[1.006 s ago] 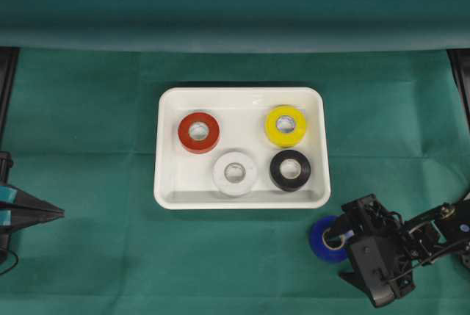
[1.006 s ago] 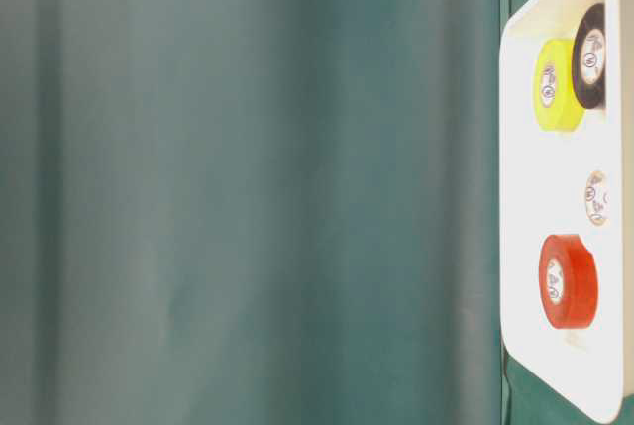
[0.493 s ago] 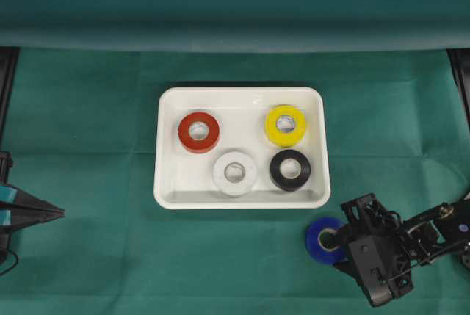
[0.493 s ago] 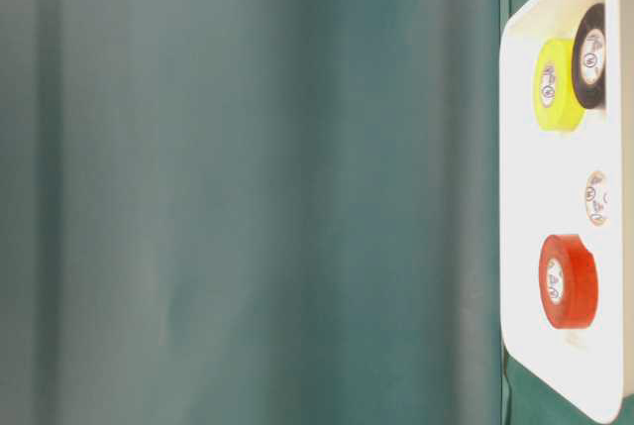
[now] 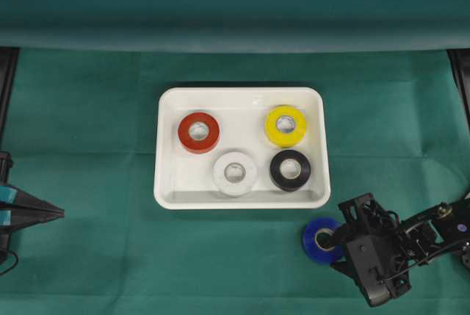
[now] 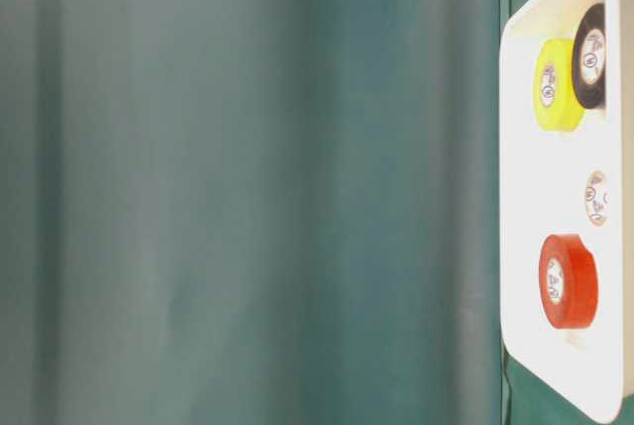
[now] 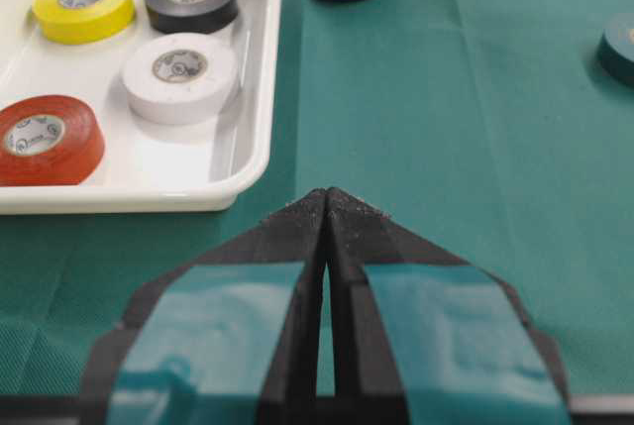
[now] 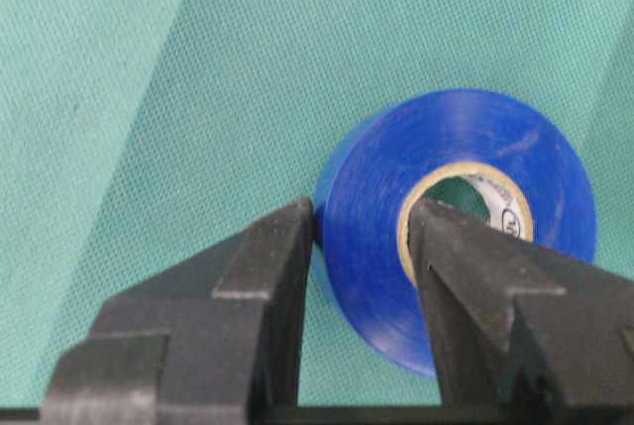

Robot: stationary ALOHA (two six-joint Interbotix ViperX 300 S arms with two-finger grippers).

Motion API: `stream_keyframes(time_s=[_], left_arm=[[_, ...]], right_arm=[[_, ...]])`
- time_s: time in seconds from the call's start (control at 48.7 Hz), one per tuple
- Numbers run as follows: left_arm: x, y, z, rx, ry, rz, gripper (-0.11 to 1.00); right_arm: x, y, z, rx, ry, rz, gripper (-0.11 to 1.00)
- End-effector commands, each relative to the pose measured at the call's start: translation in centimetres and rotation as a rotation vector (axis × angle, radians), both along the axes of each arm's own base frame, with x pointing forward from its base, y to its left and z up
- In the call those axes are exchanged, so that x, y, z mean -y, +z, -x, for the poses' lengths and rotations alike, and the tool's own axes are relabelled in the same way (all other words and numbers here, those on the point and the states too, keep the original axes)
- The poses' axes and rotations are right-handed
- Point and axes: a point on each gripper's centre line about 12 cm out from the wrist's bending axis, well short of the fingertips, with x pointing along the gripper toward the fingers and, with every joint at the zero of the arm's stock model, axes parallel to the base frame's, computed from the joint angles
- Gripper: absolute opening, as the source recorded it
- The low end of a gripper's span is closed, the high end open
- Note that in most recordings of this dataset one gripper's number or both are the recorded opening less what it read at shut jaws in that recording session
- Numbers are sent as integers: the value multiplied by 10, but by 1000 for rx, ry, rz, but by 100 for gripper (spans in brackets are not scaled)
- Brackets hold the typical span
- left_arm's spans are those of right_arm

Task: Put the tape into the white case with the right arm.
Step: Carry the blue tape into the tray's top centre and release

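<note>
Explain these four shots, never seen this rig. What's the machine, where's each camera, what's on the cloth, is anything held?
It is a two-armed table robot. One picture looks straight down, one sits low at table level and shows sideways, and one camera rides on each wrist.

On the green cloth sits a shallow glossy white plastic case holding four tape rolls: red, yellow, white and black.

The right arm's black wedge-fingered tool has pinched the wall of a blue tape roll lying outside the case: one finger in its core, one outside.

The left arm's tool with teal strips is shut, holds nothing and is parked at the cloth's left edge.
</note>
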Motion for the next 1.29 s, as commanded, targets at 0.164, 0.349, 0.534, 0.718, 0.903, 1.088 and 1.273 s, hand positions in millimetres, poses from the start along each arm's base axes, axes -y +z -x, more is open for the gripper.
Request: stream_keyframes(time_s=[0.164,0.349,0.534,0.718,0.903,1.088,1.273], left_arm=[[0,4,-1,6,2,0,0],[0,4,-1,6,1,-2,0],[0,4,-1,6,2,0,0],[0,4,-1,5,1,-2,0],[0,4,-1,6,2,0,0],[0,4,-1,6,1,-2,0],[0,4,-1,6,2,0,0]], right_arm=[[-7,28,-12,98,15,-11,3],[-14,46,-18,144,33,-1,3],[-16,55,-21,130,25,38,3],[-15,54,-20,117,18,49,3],[-16,55,-24,123,22,44,3],[-22,53,-42,134,35,29,3],[-27,57,-76,147,32,30,3]])
